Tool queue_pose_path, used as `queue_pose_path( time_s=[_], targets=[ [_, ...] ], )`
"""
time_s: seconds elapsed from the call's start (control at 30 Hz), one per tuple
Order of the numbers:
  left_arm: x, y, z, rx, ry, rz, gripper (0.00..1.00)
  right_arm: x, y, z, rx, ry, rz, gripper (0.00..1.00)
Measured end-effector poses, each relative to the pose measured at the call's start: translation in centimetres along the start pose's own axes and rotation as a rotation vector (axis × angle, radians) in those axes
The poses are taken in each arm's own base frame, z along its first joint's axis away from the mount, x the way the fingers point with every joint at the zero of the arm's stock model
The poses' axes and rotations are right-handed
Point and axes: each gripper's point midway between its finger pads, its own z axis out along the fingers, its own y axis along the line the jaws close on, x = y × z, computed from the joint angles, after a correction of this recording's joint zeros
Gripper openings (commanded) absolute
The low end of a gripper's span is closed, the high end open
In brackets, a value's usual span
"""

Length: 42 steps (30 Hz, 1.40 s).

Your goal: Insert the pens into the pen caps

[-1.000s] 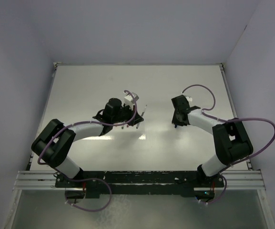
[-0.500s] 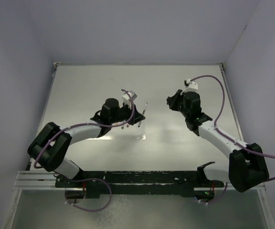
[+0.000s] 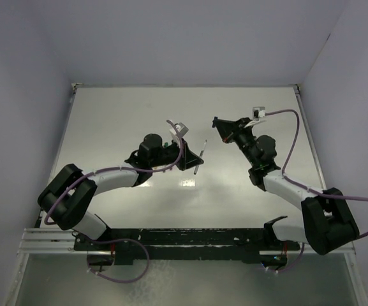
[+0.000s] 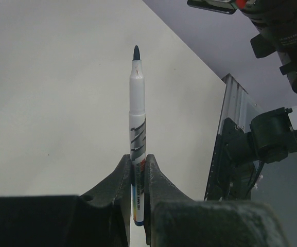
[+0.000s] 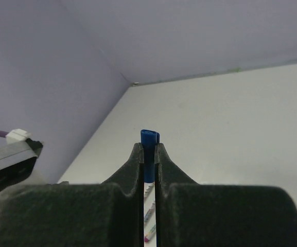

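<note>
My left gripper (image 4: 138, 165) is shut on the lower part of a whitish pen (image 4: 137, 105) with a dark blue tip, which sticks straight out past the fingers. In the top view this gripper (image 3: 189, 160) holds the pen (image 3: 199, 157) above the table's middle. My right gripper (image 5: 148, 152) is shut on a dark blue pen cap (image 5: 149, 138), whose end pokes out past the fingertips. In the top view the right gripper (image 3: 218, 122) is raised, up and to the right of the pen, apart from it. Other pens (image 5: 149, 210) show through the right jaws' gap, lying on the table.
The white table (image 3: 120, 121) is walled by lilac panels at the back and both sides. A black rail (image 4: 225, 154) with the arm bases runs along the near edge. The other caps are out of view.
My right arm has swung up and leftward with the blue cap, its gripper now pointing left. My left gripper has shifted right with the pen, towards the right gripper.
</note>
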Motion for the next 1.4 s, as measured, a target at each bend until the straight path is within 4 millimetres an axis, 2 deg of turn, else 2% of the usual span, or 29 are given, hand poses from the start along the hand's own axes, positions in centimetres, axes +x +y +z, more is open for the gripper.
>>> queue_pose_path(
  time_s=[0.2,0.43,0.7,1.4],
  targets=[
    [-0.4,-0.5,0.1,0.016,-0.014,-0.016,0.00,-0.6,2.3,0.0,-0.125,-0.042,0.053,0.00],
    [-1.1,-0.8,0.2,0.029,-0.036,-0.027,0.00,0.0,3.2,-1.0,-0.186,-0.038,0.097,0.00],
    [-1.2,-0.8,0.6,0.039,-0.050,-0.054,0.00,-0.4,4.2,-1.5,-0.239,-0.058,0.130,0.00],
    [-1.7,-1.0,0.7,0.049,-0.066,-0.052,0.00,0.4,4.3,-1.6,-0.269,-0.041,0.146,0.00]
  ],
)
